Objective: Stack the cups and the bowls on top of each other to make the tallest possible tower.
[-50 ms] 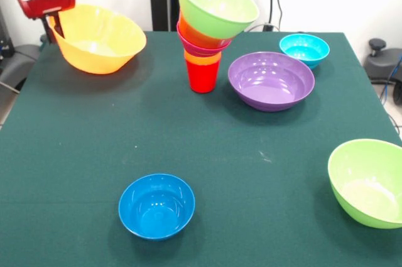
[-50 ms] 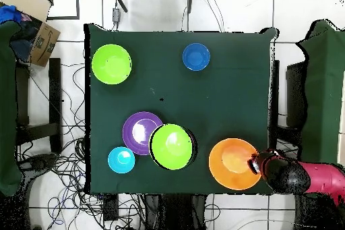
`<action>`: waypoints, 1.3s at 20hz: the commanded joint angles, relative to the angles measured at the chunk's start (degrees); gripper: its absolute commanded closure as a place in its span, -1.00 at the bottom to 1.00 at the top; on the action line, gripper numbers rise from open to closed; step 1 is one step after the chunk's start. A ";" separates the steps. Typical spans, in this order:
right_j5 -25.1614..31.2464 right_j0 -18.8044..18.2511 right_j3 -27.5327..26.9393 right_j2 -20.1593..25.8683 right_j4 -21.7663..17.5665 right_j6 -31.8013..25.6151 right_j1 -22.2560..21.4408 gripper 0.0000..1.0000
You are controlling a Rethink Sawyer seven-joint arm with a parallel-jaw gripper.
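My gripper (image 1: 54, 26) (image 2: 255, 164) is shut on the rim of the large yellow-orange bowl (image 1: 100, 41) (image 2: 232, 165), which tilts at the table's corner. The tower (image 1: 202, 47) stands mid-table: a red cup (image 1: 202, 76) at the base, an orange cup, a pink bowl, an orange bowl, and a lime green bowl (image 1: 217, 3) (image 2: 172, 146) leaning on top. Beside it sit the purple bowl (image 1: 270, 80) (image 2: 138, 131) and the light blue bowl (image 1: 304, 48) (image 2: 121, 160). A dark blue bowl (image 1: 157, 205) (image 2: 196, 56) and a second lime green bowl (image 1: 367, 182) (image 2: 111, 64) lie loose on the other side.
Everything rests on a dark green cloth-covered table (image 1: 94, 147). The second lime green bowl sits close to the table's edge. A cardboard box (image 2: 42, 37) stands off the table, and cables run along the floor around it.
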 commanded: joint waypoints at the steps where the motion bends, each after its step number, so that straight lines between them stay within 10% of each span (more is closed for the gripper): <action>1: 6.21 3.69 2.27 1.07 0.74 -13.80 -3.01 1.00; 26: 15.31 7.12 2.92 5.34 11.80 -13.59 -13.01 1.00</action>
